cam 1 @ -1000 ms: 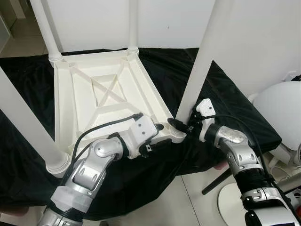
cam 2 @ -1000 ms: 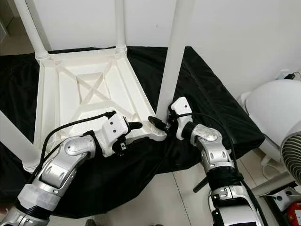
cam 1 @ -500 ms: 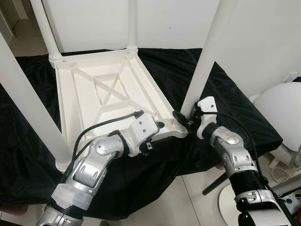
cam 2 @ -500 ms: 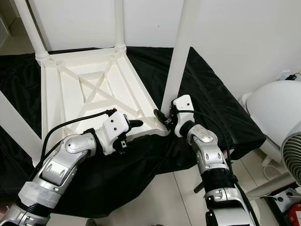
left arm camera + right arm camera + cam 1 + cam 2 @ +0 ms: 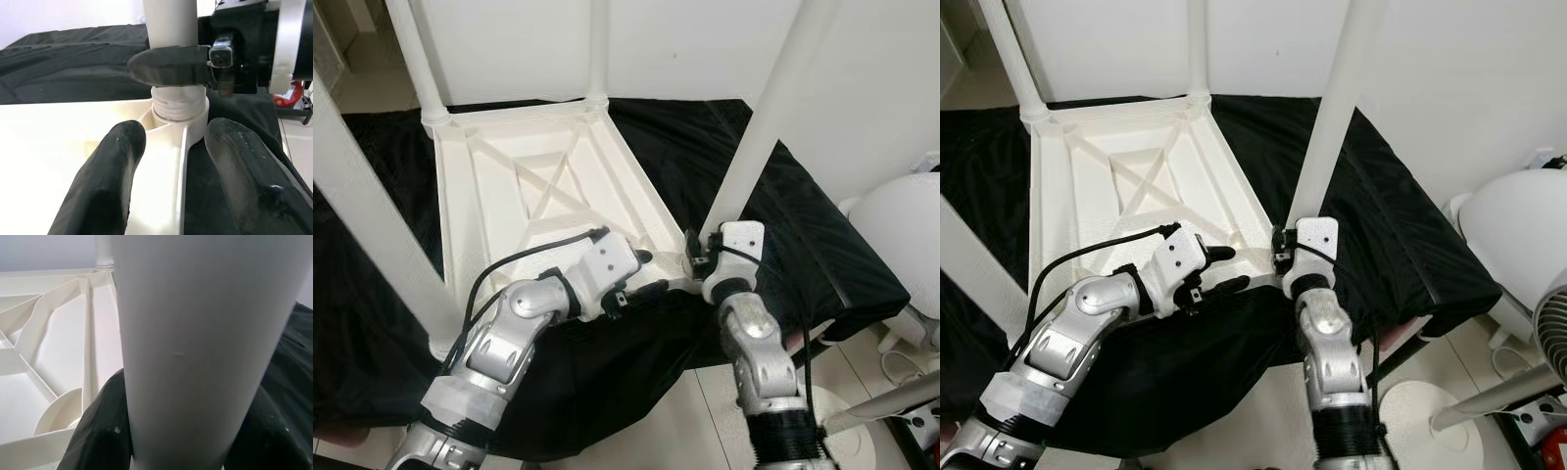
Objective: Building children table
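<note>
Gripping the base of the near-right table leg (image 5: 759,147), the right gripper (image 5: 697,262) has its two black fingers clamped around the white tube just above the threaded collar, where the leg meets its corner socket. The right wrist view shows a dark finger (image 5: 100,431) on each side of the leg, pressed against it. The upturned white tabletop (image 5: 543,196) lies underside-up on a black cloth (image 5: 803,225), its ribs and cross brace showing, with other legs already standing at the far corners and a fourth at the near left.

The left gripper (image 5: 1222,268) straddles the tabletop's near edge beside that same corner, one finger over the inner face and one outside the rim; its fingers stand apart, and I cannot tell whether they press the plastic or merely bracket it.

Judging by the exposed thread in the left wrist view, the leg seems not fully seated, so the step in hand is probably turning or pushing it home. The risks come from that: the leg appears to lean slightly, and twisting it while tilted could cross the thread or jam it. If the left gripper is only loosely bracing, the light tabletop may spin or slide on the slick cloth instead of the leg turning. A grip so low on the smooth tube could also slip.
</note>
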You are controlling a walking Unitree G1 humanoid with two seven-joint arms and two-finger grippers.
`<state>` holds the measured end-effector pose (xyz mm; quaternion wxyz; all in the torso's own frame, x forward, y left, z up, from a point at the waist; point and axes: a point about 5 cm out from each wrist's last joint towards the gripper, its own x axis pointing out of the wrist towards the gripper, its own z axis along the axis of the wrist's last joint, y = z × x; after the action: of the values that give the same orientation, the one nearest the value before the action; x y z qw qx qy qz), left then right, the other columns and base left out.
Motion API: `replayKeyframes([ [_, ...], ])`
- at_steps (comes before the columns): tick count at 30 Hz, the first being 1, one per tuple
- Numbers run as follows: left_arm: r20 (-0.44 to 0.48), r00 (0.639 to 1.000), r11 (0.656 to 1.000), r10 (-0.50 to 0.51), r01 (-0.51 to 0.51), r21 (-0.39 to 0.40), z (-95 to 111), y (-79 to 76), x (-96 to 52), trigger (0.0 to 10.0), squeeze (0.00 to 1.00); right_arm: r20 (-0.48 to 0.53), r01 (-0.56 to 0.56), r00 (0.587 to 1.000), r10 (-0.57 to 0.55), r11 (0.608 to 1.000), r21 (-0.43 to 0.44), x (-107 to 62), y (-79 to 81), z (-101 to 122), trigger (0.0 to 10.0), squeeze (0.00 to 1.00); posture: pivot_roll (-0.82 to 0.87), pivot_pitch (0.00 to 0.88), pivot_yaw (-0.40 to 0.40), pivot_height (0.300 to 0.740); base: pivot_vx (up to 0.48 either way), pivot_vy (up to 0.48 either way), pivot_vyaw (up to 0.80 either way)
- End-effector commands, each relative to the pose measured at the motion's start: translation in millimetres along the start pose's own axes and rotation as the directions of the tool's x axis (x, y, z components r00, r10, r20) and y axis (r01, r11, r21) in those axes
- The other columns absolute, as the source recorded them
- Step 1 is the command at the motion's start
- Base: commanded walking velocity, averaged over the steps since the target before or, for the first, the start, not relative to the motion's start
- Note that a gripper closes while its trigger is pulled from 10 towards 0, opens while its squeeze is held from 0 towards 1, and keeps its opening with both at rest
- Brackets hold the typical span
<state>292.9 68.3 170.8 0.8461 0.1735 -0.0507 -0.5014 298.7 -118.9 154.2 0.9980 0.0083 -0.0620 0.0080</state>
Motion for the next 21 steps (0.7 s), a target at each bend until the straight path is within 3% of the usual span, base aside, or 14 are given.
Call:
replayKeyframes([
  [1,0.006,1.0,1.0,0.026,-0.026,0.01,0,2.2,0.9,10.0,0.0,-0.013,0.031,0.999,-0.031,1.0,0.001,-4.4,-2.3,-2,10.0,0.0,-0.03,0.053,-0.063,0.74,0.0,0.0,0.0],
  [8,0.006,0.999,0.998,0.049,-0.049,0.033,-1,6.9,-1.7,10.0,0.0,-0.016,0.045,0.999,-0.044,0.999,0.015,-3.2,-9.1,1,10.0,0.0,-0.03,0.06,-0.07,0.74,0.0,0.0,0.0],
  [9,0.007,0.998,0.998,0.056,-0.056,0.041,0,7.9,-2.1,10.0,0.0,-0.012,0.027,1.0,-0.027,0.999,0.028,-3.4,-10.1,2,10.0,1.0,-0.02,0.062,-0.07,0.74,0.0,0.0,0.0],
  [15,-0.001,0.999,0.997,0.049,-0.049,0.051,-1,7.3,-5.8,10.0,0.0,-0.002,0.001,1.0,-0.001,1.0,0.026,-2.1,-21.5,6,10.0,1.0,-0.02,0.074,-0.078,0.74,0.0,0.0,0.0],
  [16,-0.004,0.999,0.998,0.047,-0.046,0.053,-2,7.3,-6.8,10.0,0.0,-0.001,-0.007,1.0,0.007,1.0,0.015,-1.3,-23.7,7,10.0,0.7,-0.02,0.08,-0.087,0.74,0.0,0.0,0.0],
  [18,-0.005,0.999,0.997,0.046,-0.046,0.054,-2,7.3,-7.3,10.0,0.0,0.001,-0.013,1.0,0.013,1.0,0.009,-0.8,-24.8,8,10.0,0.7,-0.02,0.08,-0.087,0.74,0.0,0.0,0.0],
  [19,-0.006,0.999,0.997,0.054,-0.053,0.06,-2,7.5,-7.9,10.0,0.0,-0.002,-0.049,0.999,0.049,0.999,0.009,-0.4,-24.0,8,10.0,0.0,-0.02,0.08,-0.087,0.74,0.0,0.0,0.0],
  [21,-0.007,0.998,0.996,0.059,-0.058,0.065,-2,7.7,-8.2,10.0,0.0,-0.006,-0.074,0.997,0.074,0.997,0.01,-0.3,-23.4,9,10.0,0.0,-0.02,0.08,-0.087,0.74,0.0,0.0,0.0],
])
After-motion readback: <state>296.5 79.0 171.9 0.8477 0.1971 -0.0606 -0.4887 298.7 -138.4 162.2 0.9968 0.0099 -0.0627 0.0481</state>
